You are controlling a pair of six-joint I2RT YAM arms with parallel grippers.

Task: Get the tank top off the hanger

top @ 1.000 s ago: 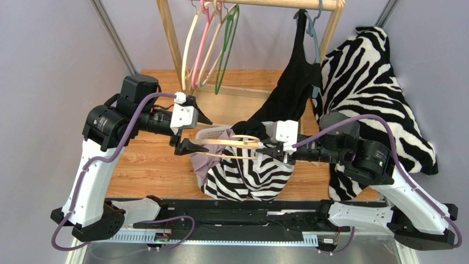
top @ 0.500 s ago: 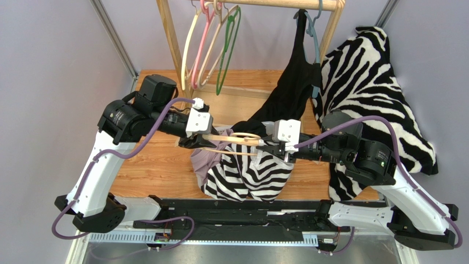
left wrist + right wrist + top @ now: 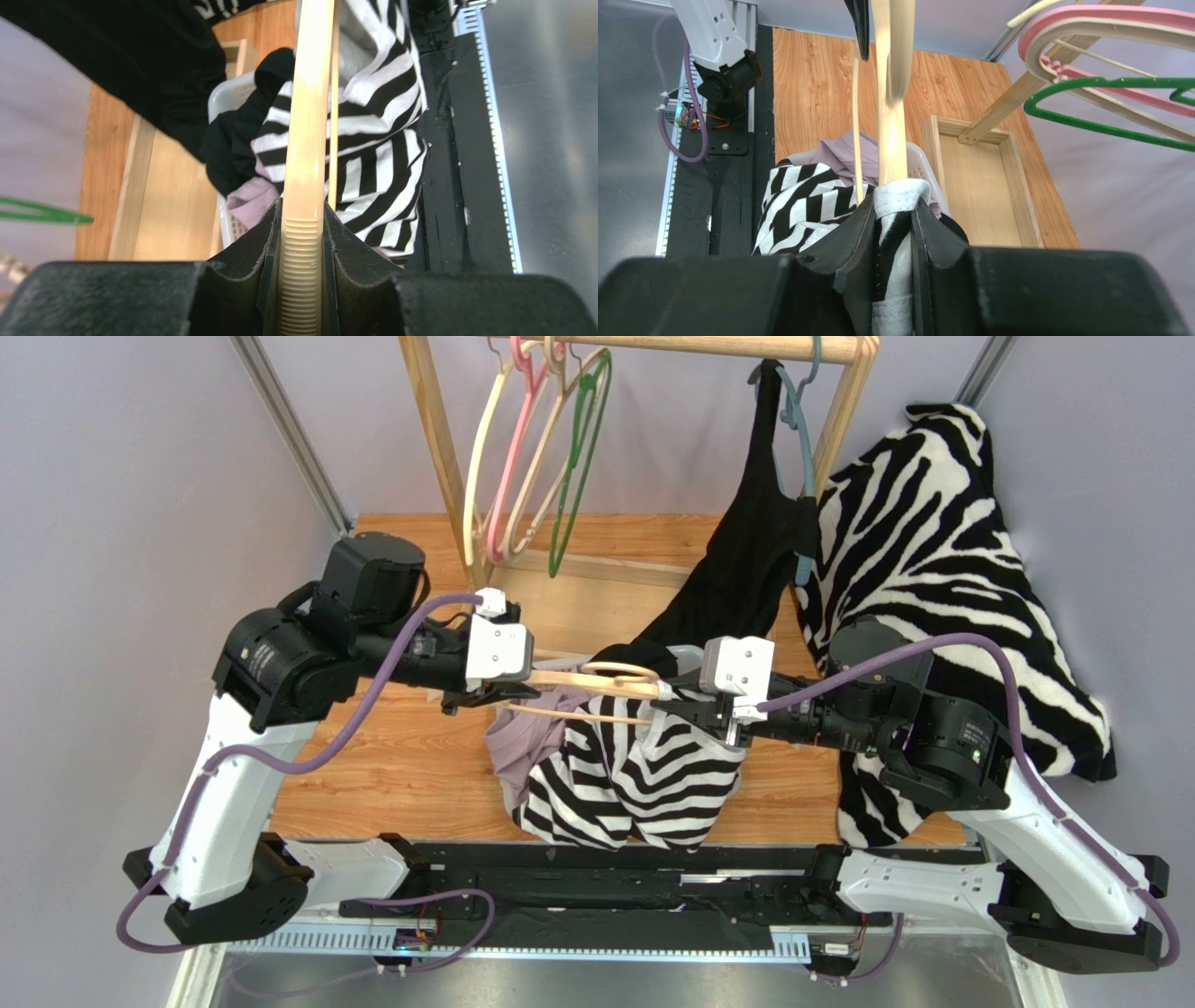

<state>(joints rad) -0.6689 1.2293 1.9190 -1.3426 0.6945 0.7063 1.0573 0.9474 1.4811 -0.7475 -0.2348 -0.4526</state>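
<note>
Left wrist view shows your left gripper (image 3: 303, 234) clamped on the ribbed end of the cream plastic hanger (image 3: 309, 119). Just past its tips, the zebra-striped black-and-white tank top (image 3: 379, 161) droops off that hanger. Your right gripper (image 3: 892, 210) is pinched on its white-hemmed strap (image 3: 896, 192). Looks like the strip-off step. Next I'd brace the hanger and drag that strap off the end.

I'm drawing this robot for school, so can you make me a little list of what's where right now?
left gripper: shut on one end of the cream hanger
right gripper: shut on the striped tank top at the hanger's other end
tank top: on the hanger, hanging down between the arms
underneath: white basket with a lilac cloth
behind: rack with empty hangers
</note>
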